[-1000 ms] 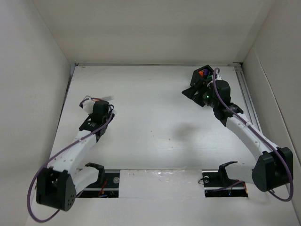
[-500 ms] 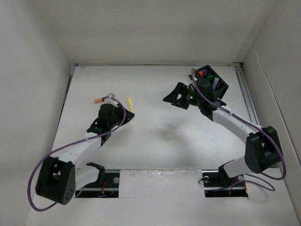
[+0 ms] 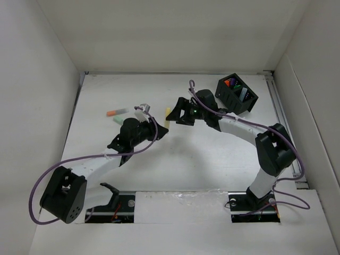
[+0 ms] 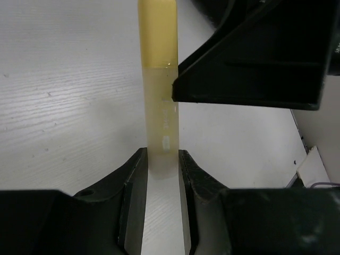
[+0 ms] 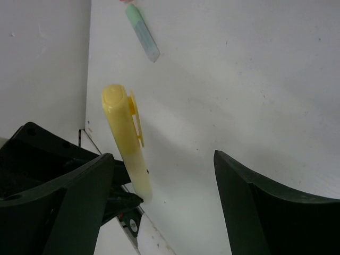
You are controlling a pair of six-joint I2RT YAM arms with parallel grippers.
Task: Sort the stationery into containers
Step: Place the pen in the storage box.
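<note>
The top external camera looked down from above the near edge, taking in the whole tabletop (image 3: 202, 159) out to its far corners. The left wrist camera sat close behind the left end effector (image 4: 162, 156), facing along the yellow highlighter (image 4: 158, 79). The right wrist camera looked out through the right end effector (image 5: 163, 156) toward the left edge. All three views shared that highlighter.

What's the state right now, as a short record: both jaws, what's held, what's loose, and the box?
left jaws: shut on the lower end of a yellow plastic highlighter
right jaws: open, at the highlighter's capped end, not closed on it
loose on white table: orange-capped marker and pale green marker, close together, far left
container: black slotted plastic box, far right corner, holding coloured markers
</note>
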